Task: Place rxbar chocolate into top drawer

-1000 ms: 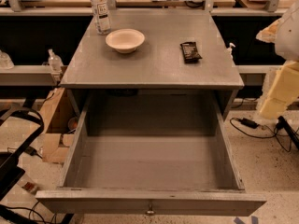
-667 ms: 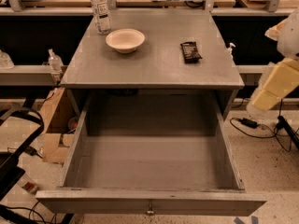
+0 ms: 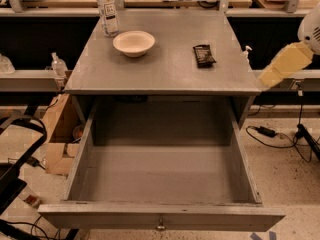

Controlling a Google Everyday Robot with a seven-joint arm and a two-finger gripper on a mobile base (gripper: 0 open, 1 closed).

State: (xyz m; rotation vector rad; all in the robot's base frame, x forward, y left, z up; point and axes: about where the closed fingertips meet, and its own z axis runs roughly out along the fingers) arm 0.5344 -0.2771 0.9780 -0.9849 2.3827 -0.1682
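Note:
The rxbar chocolate (image 3: pixel 204 55), a small dark flat wrapper, lies on the grey cabinet top (image 3: pixel 170 74), right of centre. The top drawer (image 3: pixel 162 216) is pulled fully open below it, and its inside shows nothing in it. A small metal knob (image 3: pixel 160 226) sits at the middle of its front panel. My gripper (image 3: pixel 280 66) comes in from the right edge as a cream-coloured part under a white joint. It hangs in the air beside the cabinet's right edge, right of the bar and apart from it.
A white bowl (image 3: pixel 133 42) and a clear water bottle (image 3: pixel 107 10) stand on the cabinet top at the left rear. Cardboard boxes (image 3: pixel 57 134) and a black frame (image 3: pixel 15 174) are on the floor at the left. Cables (image 3: pixel 280 136) run across the floor at the right.
My arm has swung back and left, toward the top's right edge, at about the same height. The bar, bowl and drawer have not moved.

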